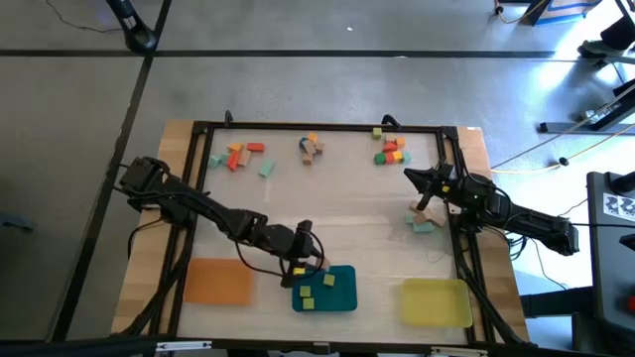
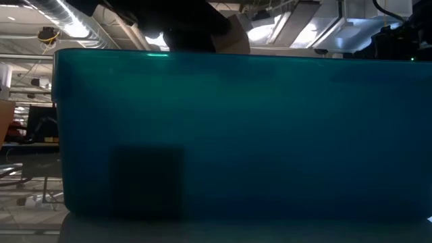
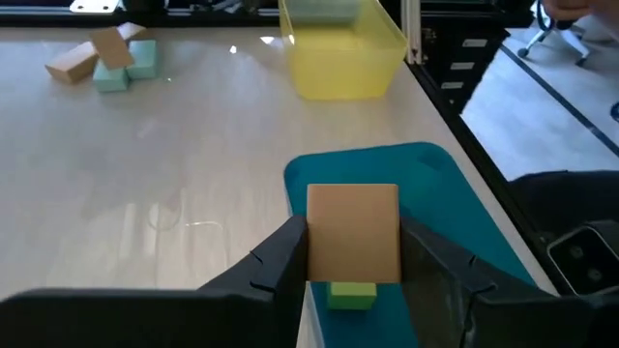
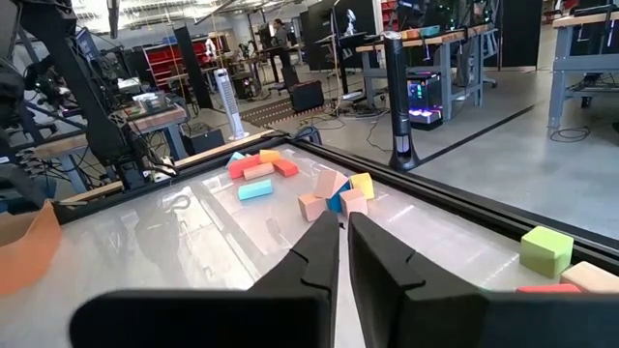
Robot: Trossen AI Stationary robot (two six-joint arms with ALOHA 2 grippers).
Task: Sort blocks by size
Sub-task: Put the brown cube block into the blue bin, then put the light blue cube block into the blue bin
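1. Left arm is reaching across the tabletop (image 1: 327, 223) to the teal tray (image 1: 342, 297) at the near edge. The left pincer (image 3: 353, 253) is hanging over the tray's rim, fingers closed flat against both sides of a tan block (image 3: 353, 232).
2. Step in hand, as judged: the left arm is delivering this tan block to the teal tray. It is not yet released; the block is sitting clear above the tray floor in the left wrist view.
3. The teal tray is already holding small blocks: a green one (image 3: 351, 295) directly below the held block, and a few yellow-green ones showing in the high view (image 1: 328, 281).
4. Orange tray (image 1: 218, 281) is lying to one side of the teal tray and yellow tray (image 1: 435, 301) to the other; contents of neither are legible.
5. Right arm is waiting near the right frame rail. The right pincer (image 4: 342, 237) is empty, fingers nearly together with only a thin gap.
6. Unsorted blocks are lying in clusters along the far edge: red/orange/mint group (image 1: 241, 156), a middle clump (image 1: 313, 147), and a red/green/yellow group (image 1: 391, 151). A tan and mint cluster (image 1: 425, 220) is resting just beside the right pincer.
7. Low view is being blocked almost entirely by the teal tray wall; nothing useful there.
8. Next move, as judged: the left pincer should be lowered slightly, then opened so the block drops clear of the green one. Risk: the block is landing on the rim and tipping outward.
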